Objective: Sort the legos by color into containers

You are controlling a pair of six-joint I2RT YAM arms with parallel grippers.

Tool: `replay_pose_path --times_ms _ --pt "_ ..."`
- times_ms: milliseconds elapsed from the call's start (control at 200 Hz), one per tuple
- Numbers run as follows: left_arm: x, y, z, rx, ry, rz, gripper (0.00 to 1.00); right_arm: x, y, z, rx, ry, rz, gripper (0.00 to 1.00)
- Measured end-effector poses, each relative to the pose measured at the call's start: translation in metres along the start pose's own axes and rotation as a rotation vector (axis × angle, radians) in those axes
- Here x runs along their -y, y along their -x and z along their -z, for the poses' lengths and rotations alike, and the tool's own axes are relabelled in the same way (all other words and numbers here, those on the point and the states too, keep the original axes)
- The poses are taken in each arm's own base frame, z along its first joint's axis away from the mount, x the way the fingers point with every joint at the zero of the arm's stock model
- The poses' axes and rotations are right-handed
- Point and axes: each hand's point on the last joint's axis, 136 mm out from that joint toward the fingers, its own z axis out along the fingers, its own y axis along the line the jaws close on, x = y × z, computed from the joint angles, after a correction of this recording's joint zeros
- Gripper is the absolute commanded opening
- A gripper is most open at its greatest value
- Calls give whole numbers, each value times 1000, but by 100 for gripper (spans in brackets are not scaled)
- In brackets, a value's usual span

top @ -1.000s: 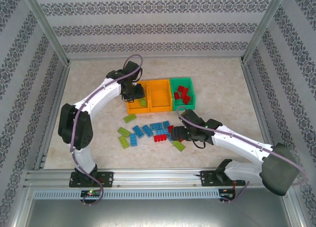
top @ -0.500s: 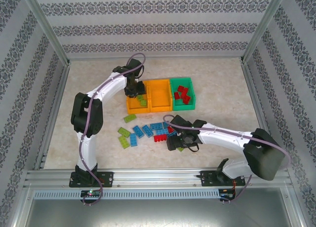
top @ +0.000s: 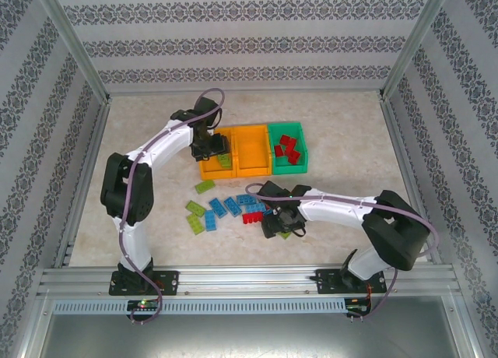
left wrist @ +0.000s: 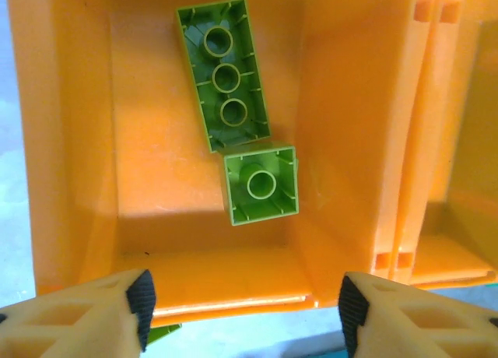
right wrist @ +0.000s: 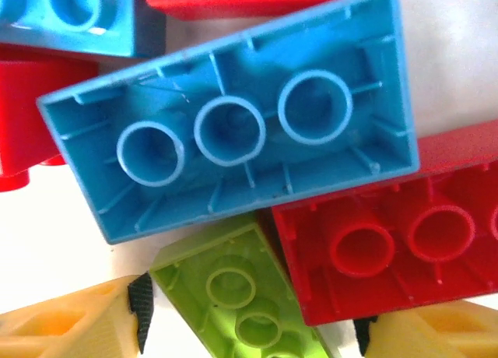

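Mid-sort: the left fingers (left wrist: 78, 319) hang open and empty over the left orange bin (left wrist: 70, 140), where two lime bricks (left wrist: 224, 74) lie studs down. On the table (top: 156, 179), the right fingers (right wrist: 70, 323) stand apart astride a lime brick (right wrist: 233, 296), crowded by a blue brick (right wrist: 233, 117) and a red brick (right wrist: 366, 249), and not yet clamped. The next move likely calls for closing on the lime piece alone and lifting it clear of its neighbours.

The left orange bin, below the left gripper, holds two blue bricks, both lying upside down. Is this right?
Only the colour is wrong: the left wrist view shows the two bricks are lime green, not blue. They do lie upside down in the left orange bin, below the left gripper.
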Motion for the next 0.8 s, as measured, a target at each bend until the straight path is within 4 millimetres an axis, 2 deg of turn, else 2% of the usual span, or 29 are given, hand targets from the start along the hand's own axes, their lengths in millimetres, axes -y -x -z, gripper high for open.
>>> replay_pose_path --times_ms 120,340,560,689,799 --pt "2 1 9 25 -16 0 79 1 0 -1 -10 -18 16 56" --pt "2 5 20 64 -16 -16 84 -7 -3 -1 -8 -17 71 37" --pt "-6 1 27 82 1 -28 85 -12 0 5 1 -5 96 31" --pt "-13 -6 24 71 18 -25 85 -28 15 21 47 55 101 30" --pt "-20 -9 24 70 34 -20 85 -50 41 47 128 152 102 30"
